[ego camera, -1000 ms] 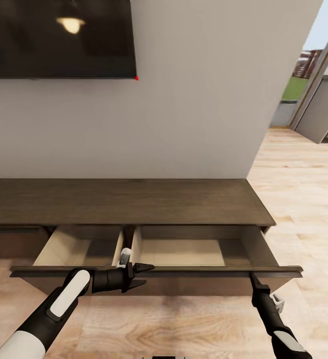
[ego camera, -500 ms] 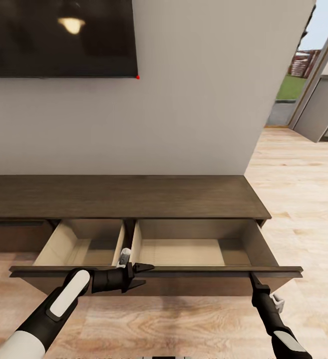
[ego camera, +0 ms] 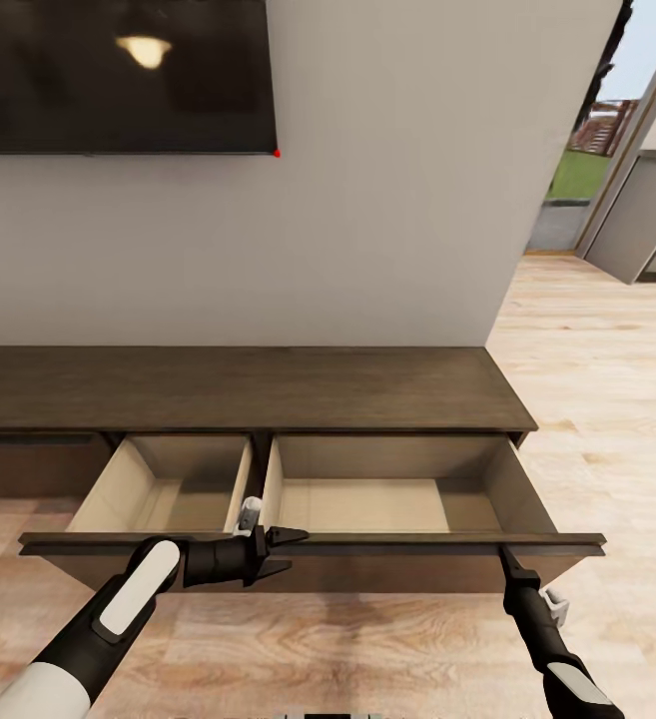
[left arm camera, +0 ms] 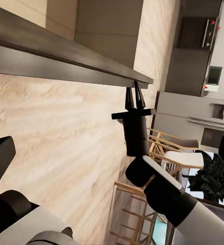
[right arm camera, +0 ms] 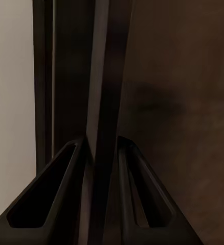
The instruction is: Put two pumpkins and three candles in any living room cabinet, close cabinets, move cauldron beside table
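Note:
The cabinet [ego camera: 248, 389] is a long, low dark-brown TV unit against the wall. Its wide drawer is pulled out and shows two pale beige compartments [ego camera: 367, 499] with nothing in them. My right gripper [ego camera: 503, 555] is shut on the top edge of the drawer front [ego camera: 417, 545]. In the right wrist view its fingers [right arm camera: 71, 168] press on both sides of that dark edge [right arm camera: 106, 102]. My left gripper [ego camera: 286, 551] is open just in front of the drawer front, holding nothing. Neither the pumpkins, the candles nor the cauldron are in view.
A black TV [ego camera: 118, 75] hangs on the wall above the unit. Light wooden floor [ego camera: 607, 399] runs right to a doorway [ego camera: 607, 170]. The left wrist view shows my right arm [left arm camera: 137, 132], a fridge [left arm camera: 204, 112] and wooden chairs [left arm camera: 168, 153].
The drawer has come further out of the unit. The unit's body and the wall have drawn away in the picture, while both grippers and the drawer front keep their places.

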